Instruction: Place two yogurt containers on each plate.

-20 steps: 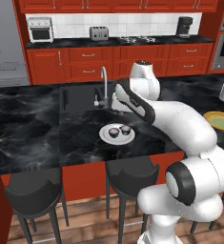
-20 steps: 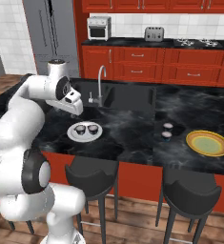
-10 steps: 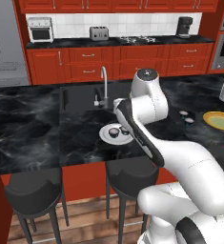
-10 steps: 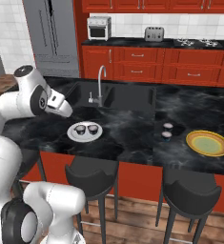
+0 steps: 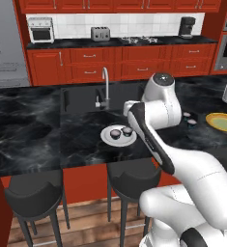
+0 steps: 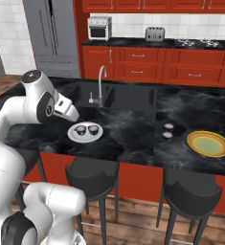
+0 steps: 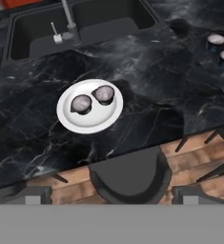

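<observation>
Halfway there: at the centre of our hand view, the white plate (image 7: 89, 116) carries 2 yogurt cups (image 7: 81, 104), side by side. The other 2 cups (image 6: 168, 131) wait on the black counter (image 6: 128, 129) right of centre in the right base view, near the yellow plate (image 6: 208, 144), which holds nothing. Our gripper's fingers stand released, grasping nothing. We judge 2 placements remain.

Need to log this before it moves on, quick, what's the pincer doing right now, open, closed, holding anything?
Pincer: open and holding nothing, high above the white plate with two yogurt containers on it.
</observation>
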You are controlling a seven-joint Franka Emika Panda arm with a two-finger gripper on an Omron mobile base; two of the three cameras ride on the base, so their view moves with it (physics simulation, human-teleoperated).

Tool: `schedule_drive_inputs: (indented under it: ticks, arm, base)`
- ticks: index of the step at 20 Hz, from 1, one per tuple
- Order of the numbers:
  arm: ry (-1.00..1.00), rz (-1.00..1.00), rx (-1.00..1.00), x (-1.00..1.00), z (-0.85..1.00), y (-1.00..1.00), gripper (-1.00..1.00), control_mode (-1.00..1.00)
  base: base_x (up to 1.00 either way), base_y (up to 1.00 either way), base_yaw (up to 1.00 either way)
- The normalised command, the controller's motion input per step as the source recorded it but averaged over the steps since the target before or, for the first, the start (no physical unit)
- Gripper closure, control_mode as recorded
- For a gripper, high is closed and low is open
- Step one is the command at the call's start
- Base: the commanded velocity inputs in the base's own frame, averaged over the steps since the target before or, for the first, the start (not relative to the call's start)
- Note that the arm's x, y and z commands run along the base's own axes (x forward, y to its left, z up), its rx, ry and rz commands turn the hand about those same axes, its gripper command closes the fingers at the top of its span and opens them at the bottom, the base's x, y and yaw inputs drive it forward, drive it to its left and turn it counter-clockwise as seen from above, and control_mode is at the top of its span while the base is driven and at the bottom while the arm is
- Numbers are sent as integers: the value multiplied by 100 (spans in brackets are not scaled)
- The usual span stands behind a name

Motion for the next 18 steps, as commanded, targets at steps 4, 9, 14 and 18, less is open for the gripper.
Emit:
schedule_drive_inputs:
  ticks: [4, 9, 14, 18]
  arm:
    - [0, 0, 0, -29, 13, -24, -100, -100]
    - [0, 0, 0, -30, 10, 0, -100, -100]
    - [0, 0, 1, -26, 0, -15, -100, 100]
    - [0, 0, 0, 0, 0, 0, -100, 100]
  base:
    - [0, 0, 0]
    - [0, 0, 0]
    - [-20, -17, -1]
    - [-100, -99, -5]
